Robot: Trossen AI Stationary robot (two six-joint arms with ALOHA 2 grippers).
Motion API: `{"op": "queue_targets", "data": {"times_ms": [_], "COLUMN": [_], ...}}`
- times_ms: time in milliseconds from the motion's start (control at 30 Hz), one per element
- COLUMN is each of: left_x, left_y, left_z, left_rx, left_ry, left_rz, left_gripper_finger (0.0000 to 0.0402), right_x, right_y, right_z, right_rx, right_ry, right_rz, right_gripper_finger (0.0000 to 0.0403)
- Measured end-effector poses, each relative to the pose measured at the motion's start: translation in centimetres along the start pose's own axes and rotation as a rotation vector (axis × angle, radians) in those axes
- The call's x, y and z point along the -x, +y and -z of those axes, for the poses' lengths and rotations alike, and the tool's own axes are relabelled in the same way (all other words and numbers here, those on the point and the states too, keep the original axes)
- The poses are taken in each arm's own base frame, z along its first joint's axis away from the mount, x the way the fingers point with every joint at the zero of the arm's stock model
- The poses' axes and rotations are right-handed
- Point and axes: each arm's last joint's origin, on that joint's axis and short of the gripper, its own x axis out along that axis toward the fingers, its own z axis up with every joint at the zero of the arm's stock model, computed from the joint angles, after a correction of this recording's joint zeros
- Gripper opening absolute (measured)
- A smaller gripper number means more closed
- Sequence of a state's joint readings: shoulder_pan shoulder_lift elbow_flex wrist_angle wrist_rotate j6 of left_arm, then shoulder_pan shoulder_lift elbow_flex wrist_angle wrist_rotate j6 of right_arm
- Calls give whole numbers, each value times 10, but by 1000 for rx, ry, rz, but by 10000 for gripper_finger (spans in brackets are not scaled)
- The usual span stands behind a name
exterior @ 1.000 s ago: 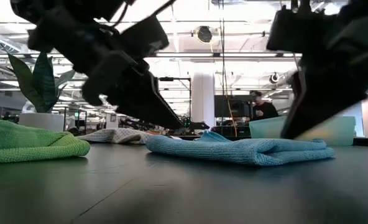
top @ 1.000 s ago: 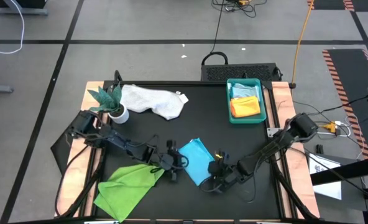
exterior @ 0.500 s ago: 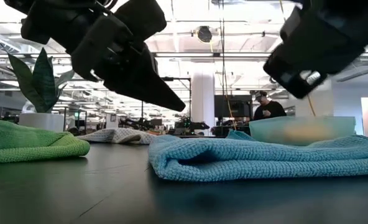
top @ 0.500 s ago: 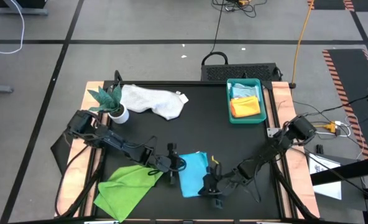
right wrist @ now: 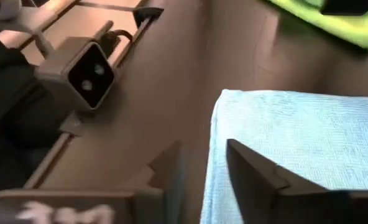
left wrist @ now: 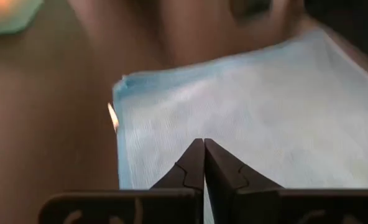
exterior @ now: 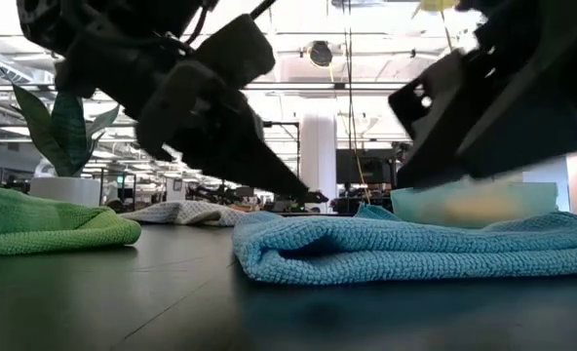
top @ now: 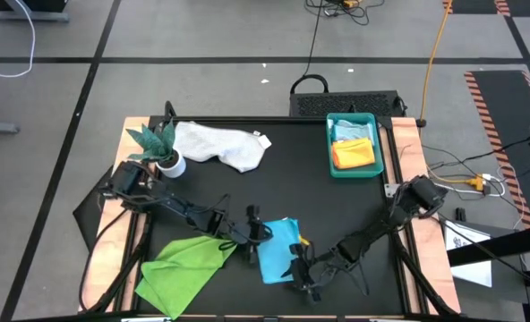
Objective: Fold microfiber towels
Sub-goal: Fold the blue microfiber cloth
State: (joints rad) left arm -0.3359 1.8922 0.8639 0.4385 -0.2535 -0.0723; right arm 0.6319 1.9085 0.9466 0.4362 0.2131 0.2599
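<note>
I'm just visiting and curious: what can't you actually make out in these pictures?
- Blue towel, high view: the right end of its near edge is covered by the right gripper.
- Tray, low view: contents blurred, partly behind the right arm.
- Green towel, right wrist view: cut off by the edge.

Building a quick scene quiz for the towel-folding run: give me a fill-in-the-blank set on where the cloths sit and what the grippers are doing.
1. The left gripper is ____ over the turquoise-blue towel.
2. The right gripper stands ____ at that towel's edge.
3. The orange towel lies inside the teal ____.
4. The cloth beside the plant is the ____ towel.

Missing words: shut; open; tray; white-grey
</note>
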Motion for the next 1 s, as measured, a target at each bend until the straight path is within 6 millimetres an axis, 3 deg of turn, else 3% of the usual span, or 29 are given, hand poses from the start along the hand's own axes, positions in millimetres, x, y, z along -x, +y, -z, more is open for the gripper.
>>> {"op": "queue_targets", "data": {"times_ms": [133, 267, 433, 700, 833, 1000], "left_x": [-4, -7, -7, 10, 13, 12], "left_y": [6, 8, 8, 4, 0, -1], "left_z": [3, 6, 5, 0, 2, 9], "left_rx": [16, 29, 28, 43, 37, 37], "left_ry": [11, 20, 23, 87, 118, 160], "left_rz": [-16, -22, -22, -20, -18, -22], "left_gripper_finger": [22, 13, 6, 16, 3, 17], "right_x": [-15, -23, -22, -21, -20, -14], "right_y": [2, 5, 5, 5, 6, 7], "right_z": [8, 11, 13, 13, 11, 2], "right_rx": [55, 109, 117, 113, 81, 19], "right_ry": [6, 43, 60, 69, 58, 34], "right_rz": [43, 161, 209, 205, 202, 170], "right_gripper_finger": [161, 163, 123, 11, 16, 13]}}
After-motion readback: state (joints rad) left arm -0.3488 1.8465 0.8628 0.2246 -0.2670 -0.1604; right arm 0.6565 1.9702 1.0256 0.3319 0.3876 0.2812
